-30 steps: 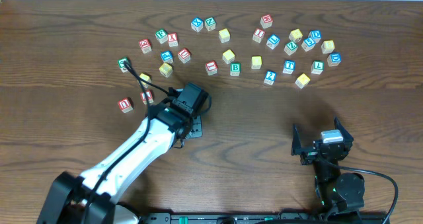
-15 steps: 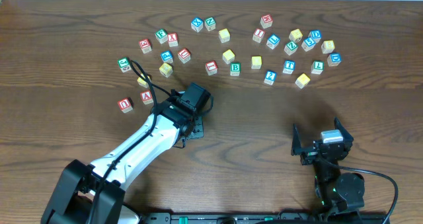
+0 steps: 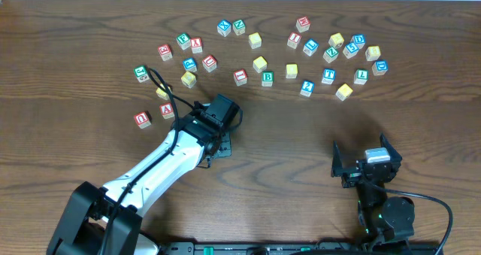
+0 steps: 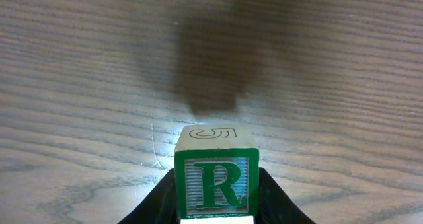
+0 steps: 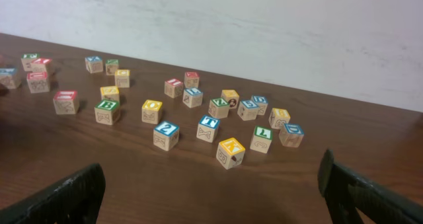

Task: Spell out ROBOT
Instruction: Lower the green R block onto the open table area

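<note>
My left gripper (image 4: 217,214) is shut on a wooden block with a green R (image 4: 216,183) on its near face and a 5 outline on top. It holds the block low over bare wood, with a shadow just ahead. In the overhead view the left gripper (image 3: 216,135) covers this block, at centre-left below the scattered blocks. My right gripper (image 3: 366,163) is open and empty at the lower right; its fingers also show in the right wrist view (image 5: 211,194). The green B block (image 3: 267,78) and blue T block (image 3: 328,75) lie among the scattered letter blocks.
Several letter blocks lie scattered across the table's far half, from a green one (image 3: 140,73) at the left to a blue one (image 3: 380,66) at the right. A red block (image 3: 142,119) and an A block (image 3: 167,110) sit left of my left gripper.
The left arm's rear part shifted slightly to the right in the first half second. The left gripper stays in place with the R block. The right arm has not moved.
</note>
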`<state>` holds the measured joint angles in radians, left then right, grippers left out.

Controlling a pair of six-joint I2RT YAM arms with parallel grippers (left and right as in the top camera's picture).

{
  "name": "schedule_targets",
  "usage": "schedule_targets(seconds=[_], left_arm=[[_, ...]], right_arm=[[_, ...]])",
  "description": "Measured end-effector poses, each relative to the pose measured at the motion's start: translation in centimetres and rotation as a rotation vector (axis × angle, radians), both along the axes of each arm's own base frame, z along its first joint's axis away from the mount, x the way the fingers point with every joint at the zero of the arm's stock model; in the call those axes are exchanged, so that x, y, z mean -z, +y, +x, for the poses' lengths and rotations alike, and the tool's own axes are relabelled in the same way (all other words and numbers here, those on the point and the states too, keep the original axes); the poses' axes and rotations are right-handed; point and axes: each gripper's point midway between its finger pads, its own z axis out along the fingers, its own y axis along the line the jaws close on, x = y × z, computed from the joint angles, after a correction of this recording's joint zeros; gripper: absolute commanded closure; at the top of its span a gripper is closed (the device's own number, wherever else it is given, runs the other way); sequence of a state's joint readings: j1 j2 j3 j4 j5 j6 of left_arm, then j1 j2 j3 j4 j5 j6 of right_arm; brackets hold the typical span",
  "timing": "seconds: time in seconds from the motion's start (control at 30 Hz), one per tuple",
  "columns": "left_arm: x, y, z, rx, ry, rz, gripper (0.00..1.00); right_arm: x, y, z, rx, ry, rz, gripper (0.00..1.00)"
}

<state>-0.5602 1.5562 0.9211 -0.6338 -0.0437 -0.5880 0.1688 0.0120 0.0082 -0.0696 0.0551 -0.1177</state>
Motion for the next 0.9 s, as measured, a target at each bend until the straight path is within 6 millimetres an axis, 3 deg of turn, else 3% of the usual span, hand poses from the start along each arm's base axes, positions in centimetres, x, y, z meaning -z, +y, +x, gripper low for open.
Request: schedule_targets(seconds=[0.4,0.7,0.9], left_arm=[[0.0,-0.5,1.0,0.000,-0.043,-0.017,0.90],[2.4,-0.7,1.3,0.015,-0.009,0.008,0.91],[2.4,-0.5,1.9,0.022,-0.024,0.004,0.91]], right_arm=[[0.0,0.0,0.0,0.000,0.000,0.000,0.01],[0.0,0.0,0.0,0.000,0.000,0.000,0.01],[0.0,0.0,0.0,0.000,0.000,0.000,0.01]])
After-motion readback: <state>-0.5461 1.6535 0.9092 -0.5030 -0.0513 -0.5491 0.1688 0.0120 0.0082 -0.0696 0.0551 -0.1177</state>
